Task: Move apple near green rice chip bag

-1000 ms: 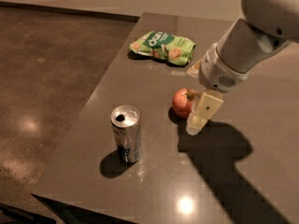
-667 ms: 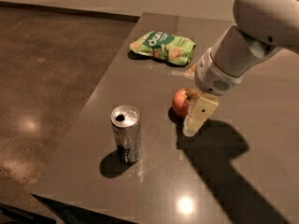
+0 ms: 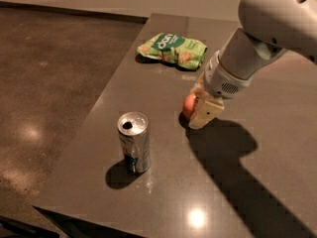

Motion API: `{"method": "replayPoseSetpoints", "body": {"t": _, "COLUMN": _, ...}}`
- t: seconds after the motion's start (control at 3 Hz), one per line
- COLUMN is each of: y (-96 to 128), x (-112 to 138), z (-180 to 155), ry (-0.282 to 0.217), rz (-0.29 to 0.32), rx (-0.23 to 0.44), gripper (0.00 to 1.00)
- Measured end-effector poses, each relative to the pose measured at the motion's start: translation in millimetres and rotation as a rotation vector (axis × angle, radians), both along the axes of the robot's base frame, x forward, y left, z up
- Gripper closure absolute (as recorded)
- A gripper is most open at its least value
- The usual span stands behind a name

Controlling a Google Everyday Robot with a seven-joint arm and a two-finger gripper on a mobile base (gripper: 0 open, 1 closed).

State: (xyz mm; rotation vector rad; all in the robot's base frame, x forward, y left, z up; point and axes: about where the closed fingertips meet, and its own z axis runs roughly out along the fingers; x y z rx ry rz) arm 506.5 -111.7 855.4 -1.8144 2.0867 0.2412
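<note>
Since a second ago, the arm (image 3: pixel 257 48) has been shifted a little to the left, toward the apple, and the end effector (image 3: pixel 202 114) has been carried with it. The apple (image 3: pixel 188 105), the chip bag (image 3: pixel 172 48) and the can (image 3: pixel 134 142) are found where they were.

The end effector is held low over the tabletop (image 3: pixel 84 192), with its fingers around the apple, so that part of the fruit is hidden behind it. It is still partly open and is being closed on the apple. The apple is seen near the middle of the tabletop, in front of the chip bag and apart from it. The chip bag is laid flat near the far edge. The can is stood upright toward the near left corner, its opened top turned up, well apart from the apple.

A dark grey, glossy surface is presented by the tabletop; a bright spot of light is reflected near its front edge, and a heavy shadow (image 3: pixel 223 148) of the arm is cast across its right half. Beyond the left edge, a brown polished floor (image 3: pixel 54 83) is seen, marked by faint reflections, and it is bounded at the back by a pale wall.
</note>
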Motion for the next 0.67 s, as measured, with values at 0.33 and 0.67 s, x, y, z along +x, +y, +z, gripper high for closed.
{"method": "replayPoseSetpoints", "body": {"t": 0.33, "y": -4, "x": 20, "z": 5, "ry": 0.002, "rz": -0.015, "rx": -0.016, "gripper": 0.67}}
{"method": "replayPoseSetpoints", "body": {"t": 0.67, "y": -4, "x": 62, "z": 16, "ry": -0.001, "rz": -0.065, "rx": 0.004, "gripper": 0.98}}
